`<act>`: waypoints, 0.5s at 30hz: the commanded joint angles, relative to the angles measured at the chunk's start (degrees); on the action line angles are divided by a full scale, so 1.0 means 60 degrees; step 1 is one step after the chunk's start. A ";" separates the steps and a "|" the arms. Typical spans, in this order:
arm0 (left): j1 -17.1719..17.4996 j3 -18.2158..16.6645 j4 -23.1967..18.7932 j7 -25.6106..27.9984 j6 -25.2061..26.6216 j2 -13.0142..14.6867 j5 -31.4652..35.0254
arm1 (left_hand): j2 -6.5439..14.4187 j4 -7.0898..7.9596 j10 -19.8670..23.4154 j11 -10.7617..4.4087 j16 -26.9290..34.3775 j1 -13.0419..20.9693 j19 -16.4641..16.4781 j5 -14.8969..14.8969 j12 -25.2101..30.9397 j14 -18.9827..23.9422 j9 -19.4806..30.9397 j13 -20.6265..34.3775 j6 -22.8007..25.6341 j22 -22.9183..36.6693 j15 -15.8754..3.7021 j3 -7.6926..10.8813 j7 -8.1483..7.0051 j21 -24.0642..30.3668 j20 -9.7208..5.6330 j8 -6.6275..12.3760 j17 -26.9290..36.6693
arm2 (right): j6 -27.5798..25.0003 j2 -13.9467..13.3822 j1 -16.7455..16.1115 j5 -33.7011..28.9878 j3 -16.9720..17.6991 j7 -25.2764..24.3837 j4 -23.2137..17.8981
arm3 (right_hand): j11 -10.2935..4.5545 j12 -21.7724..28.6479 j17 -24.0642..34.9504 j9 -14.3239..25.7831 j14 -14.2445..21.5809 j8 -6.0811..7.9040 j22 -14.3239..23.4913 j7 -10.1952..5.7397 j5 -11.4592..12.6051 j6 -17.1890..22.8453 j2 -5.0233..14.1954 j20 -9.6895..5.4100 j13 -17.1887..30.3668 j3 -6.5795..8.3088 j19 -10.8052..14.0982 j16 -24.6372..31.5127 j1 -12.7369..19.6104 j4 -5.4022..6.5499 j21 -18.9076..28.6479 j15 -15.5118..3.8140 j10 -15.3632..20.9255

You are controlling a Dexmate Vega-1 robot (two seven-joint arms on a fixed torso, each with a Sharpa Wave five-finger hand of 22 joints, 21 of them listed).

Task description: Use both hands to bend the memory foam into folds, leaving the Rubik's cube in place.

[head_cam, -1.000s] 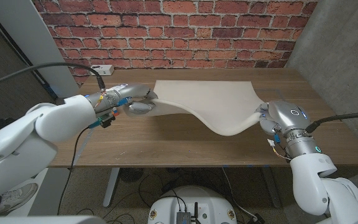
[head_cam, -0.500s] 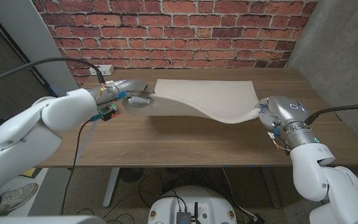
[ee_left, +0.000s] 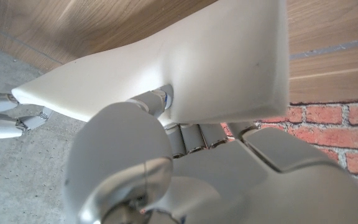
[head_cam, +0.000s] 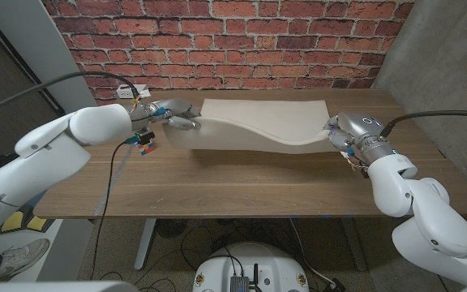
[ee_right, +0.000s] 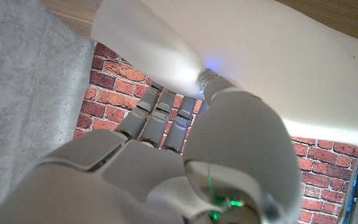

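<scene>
A cream memory foam sheet (head_cam: 258,122) lies across the far middle of the table (head_cam: 233,182), its near edge lifted into a shallow wave. My left hand (head_cam: 177,118) grips the sheet's left near corner. The right hand (head_cam: 343,134) grips the right near corner. In the left wrist view my left hand (ee_left: 166,162) pinches the foam (ee_left: 216,62) between thumb and fingers. The right wrist view shows my right hand (ee_right: 185,155) clamped on the foam (ee_right: 260,56) the same way. A small red and blue thing (head_cam: 145,146) shows below my left wrist; I cannot tell if it is the Rubik's cube.
A white power strip (head_cam: 132,91) sits at the table's back left corner, with a black cable (head_cam: 108,182) trailing over the left side. A brick wall (head_cam: 233,40) stands close behind the table, and a concrete wall (head_cam: 444,65) at the right.
Both hands have carried the foam's near edge toward the far side of the table. The deep sag near the right hand has flattened into a shallower wave.
</scene>
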 commanded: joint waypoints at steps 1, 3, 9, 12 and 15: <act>-0.2352 0.2111 0.1515 -0.0035 -0.0140 0.0462 -0.1556 | 0.0176 -0.0057 0.0660 -0.0531 0.0033 0.0100 0.0139 -0.0044 0.0032 0.0104 -0.0011 0.0003 0.0023 0.0011 -0.0511 0.0028 0.0063 0.0072 0.0019 -0.0037 0.0021 | 0.0434 -0.0518 0.1780 0.1173 -0.0576 0.0351 0.0882 | 0.0032 -0.0002 0.0039 0.0037 0.0096 0.0008 0.0017 0.0131 0.0014 0.0256 0.0058 -0.0318 0.0041 0.0009 -0.0072 -0.0036 0.0004 -0.0029 0.0086 -0.1542 0.0060; -0.2600 0.2347 0.1578 -0.0014 -0.0115 0.0519 -0.1635 | 0.0175 -0.0064 0.0663 -0.0527 0.0036 0.0100 0.0135 -0.0047 0.0030 0.0117 -0.0013 0.0003 0.0039 0.0011 -0.0506 0.0031 0.0061 0.0081 0.0024 -0.0038 0.0020 | 0.0486 -0.0597 0.1969 0.1334 -0.0642 0.0328 0.0976 | 0.0004 -0.0003 0.0046 0.0039 0.0103 0.0008 0.0017 0.0132 0.0013 0.0253 0.0055 -0.0330 0.0039 0.0003 -0.0077 -0.0040 -0.0002 -0.0029 0.0090 -0.1534 0.0068; -0.3376 0.3044 0.2007 -0.0159 -0.0084 0.0462 -0.1956 | 0.0184 -0.0076 0.0662 -0.0523 0.0029 0.0095 0.0137 -0.0058 0.0020 0.0119 -0.0022 0.0005 0.0035 0.0010 -0.0479 0.0039 0.0089 0.0125 0.0030 -0.0071 0.0025 | 0.0560 -0.0877 0.2663 0.1651 -0.1027 0.0472 0.1213 | 0.0046 -0.0001 0.0056 0.0041 0.0111 0.0011 0.0015 0.0130 0.0018 0.0256 0.0062 -0.0328 0.0036 0.0007 -0.0080 -0.0060 0.0002 -0.0035 0.0103 -0.1537 0.0088; -0.3559 0.3238 0.2086 -0.0111 -0.0133 0.0482 -0.2046 | 0.0189 -0.0085 0.0667 -0.0525 0.0027 0.0095 0.0137 -0.0062 0.0016 0.0123 -0.0025 0.0004 0.0040 0.0009 -0.0482 0.0046 0.0103 0.0144 0.0032 -0.0083 0.0026 | 0.0575 -0.0970 0.2842 0.1743 -0.1147 0.0380 0.1266 | 0.0031 -0.0006 0.0063 0.0067 0.0118 0.0019 0.0015 0.0118 0.0018 0.0233 0.0061 -0.0335 0.0041 0.0005 -0.0091 -0.0069 0.0001 -0.0038 0.0107 -0.1538 0.0076; -0.3644 0.3345 0.2054 0.0059 -0.0120 0.0541 -0.2054 | 0.0186 -0.0093 0.0670 -0.0526 0.0024 0.0093 0.0132 -0.0067 0.0016 0.0124 -0.0029 0.0010 0.0039 0.0009 -0.0472 0.0049 0.0103 0.0160 0.0030 -0.0096 0.0026 | 0.0598 -0.1040 0.3038 0.1849 -0.1253 0.0314 0.1366 | 0.0048 -0.0006 0.0066 0.0079 0.0120 0.0022 0.0014 0.0125 0.0020 0.0222 0.0064 -0.0334 0.0048 0.0007 -0.0084 -0.0079 0.0003 -0.0041 0.0117 -0.1543 0.0071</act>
